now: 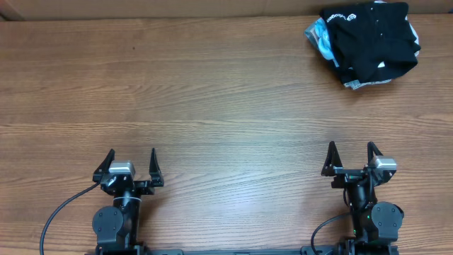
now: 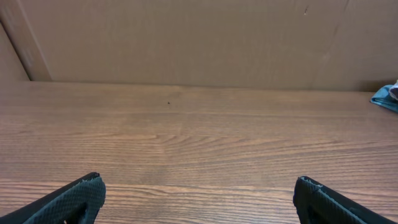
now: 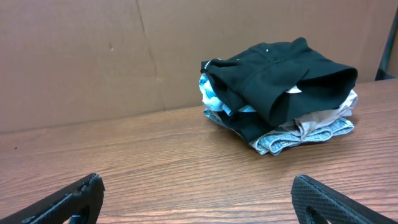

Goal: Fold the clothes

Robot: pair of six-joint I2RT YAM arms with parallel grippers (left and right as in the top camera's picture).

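The clothes, a plain black garment (image 1: 371, 39) with a small white logo, lie bunched on top of a pile at the table's far right corner. In the right wrist view the black garment (image 3: 280, 78) sits ahead and to the right, over light blue, tan and grey fabric. My left gripper (image 1: 131, 161) rests open near the front left edge, far from the pile. My right gripper (image 1: 352, 154) stands open near the front right, well short of the pile. Nothing is between either pair of fingers (image 2: 74, 199) (image 3: 329, 199).
Under the black garment lie a light blue shirt (image 1: 318, 35) and grey and tan garments (image 3: 305, 134). A cardboard wall (image 2: 199, 37) runs along the back of the wooden table (image 1: 212, 92). A blue fabric edge (image 2: 387, 98) shows at the left wrist view's right border.
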